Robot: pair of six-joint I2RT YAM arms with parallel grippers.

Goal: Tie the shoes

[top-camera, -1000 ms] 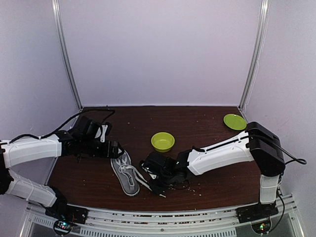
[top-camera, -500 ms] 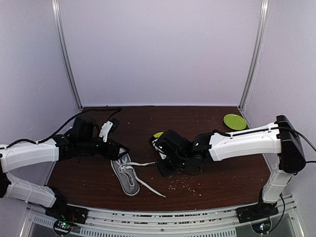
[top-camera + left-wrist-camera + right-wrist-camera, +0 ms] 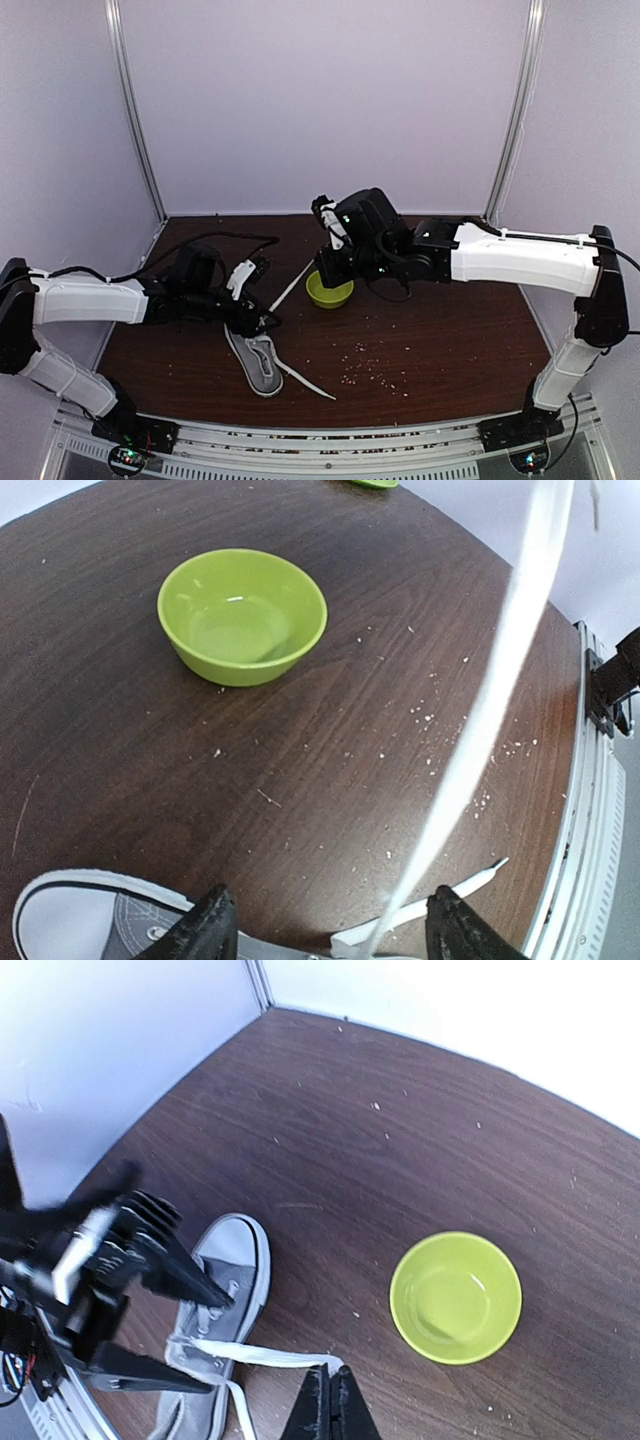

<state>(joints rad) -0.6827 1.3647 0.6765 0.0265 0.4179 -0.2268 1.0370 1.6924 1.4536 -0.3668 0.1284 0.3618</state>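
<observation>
The grey shoe (image 3: 256,362) lies on the table at front left, toe pointing away; its toe shows too (image 3: 236,1252) (image 3: 85,912). My right gripper (image 3: 320,262) (image 3: 328,1385) hangs above the table near the bowl, shut on the end of one white lace (image 3: 260,1355). That lace (image 3: 500,680) runs taut from the shoe's eyelets up to it. My left gripper (image 3: 268,312) (image 3: 335,935) is low over the shoe's lacing, open, its fingers either side of the taut lace without touching it. The other lace end (image 3: 305,380) lies loose on the wood.
A green bowl (image 3: 329,290) (image 3: 242,615) (image 3: 455,1297) stands just beyond the shoe, under the right wrist. Pale crumbs (image 3: 365,372) are scattered on the dark table. The metal rail (image 3: 600,810) marks the table's near edge. Walls close the back and sides.
The right gripper rose from beside the shoe and moved back over the bowl, drawing the lace taut. The left gripper slid right over the shoe and its jaws narrowed somewhat.
</observation>
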